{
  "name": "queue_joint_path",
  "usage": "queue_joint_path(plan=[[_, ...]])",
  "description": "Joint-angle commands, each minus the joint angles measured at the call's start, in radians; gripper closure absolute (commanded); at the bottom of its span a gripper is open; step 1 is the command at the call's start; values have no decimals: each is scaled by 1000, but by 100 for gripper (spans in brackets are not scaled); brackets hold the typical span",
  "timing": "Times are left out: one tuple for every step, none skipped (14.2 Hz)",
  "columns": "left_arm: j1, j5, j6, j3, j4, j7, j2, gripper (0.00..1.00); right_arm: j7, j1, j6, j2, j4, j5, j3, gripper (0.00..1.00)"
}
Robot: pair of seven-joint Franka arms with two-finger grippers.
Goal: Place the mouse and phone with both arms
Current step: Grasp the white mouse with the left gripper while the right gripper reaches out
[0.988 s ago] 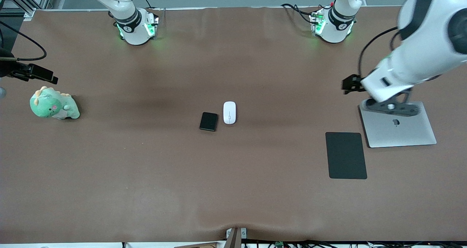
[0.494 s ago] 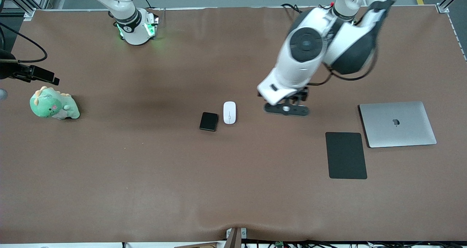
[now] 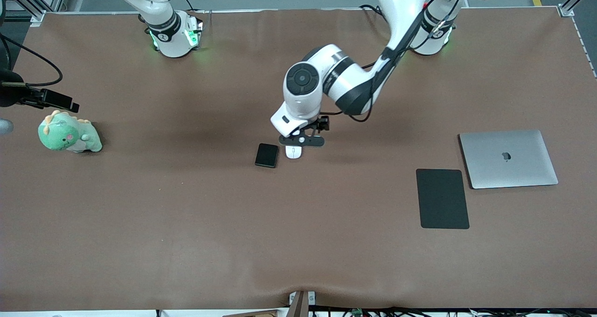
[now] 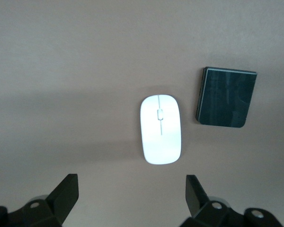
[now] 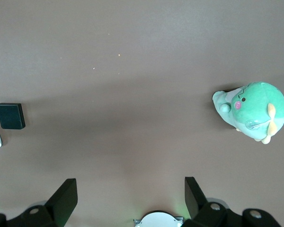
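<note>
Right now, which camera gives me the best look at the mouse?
The left wrist view: the mouse lies whole and unobstructed. In the front view the left gripper covers most of it; the right wrist view catches only an edge.

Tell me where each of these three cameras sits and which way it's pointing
Front view: high across the table, facing both arm bases; shows the left pincer over the mouse, the phone beside it, and the plush dinosaur.
Left wrist view: on the left arm, looking down at mouse and phone; its open fingers show.
Right wrist view: on the waiting right arm, looking down at the dinosaur; its open fingers show.
Shared: all three show the phone and mouse.
</note>
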Motion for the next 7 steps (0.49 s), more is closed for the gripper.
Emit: queue_joint_path(plan=[[-26,-5,18,11,36,-10,47,0,-3,21,-15,22,33,23,-14,0],[-40,-5,30,14,36,-13,65,0,1,24,-15,22,33,23,-14,0],[-43,-6,64,15,36,-33,76,0,1,28,-15,22,33,23,-14,0],[-50,-8,102,14,36,-77,93,0,1,28,-15,25,32,24,-14,0],[-57,-5,134,14,36,-106,111,0,1,28,-15,34,30,24,-14,0],[-71,0,160,17,35,-111,129,0,1,28,-15,39,30,24,-14,0],[-77,13,179,18,33,-113,145,0,1,30,-13,48,30,29,-14,0]])
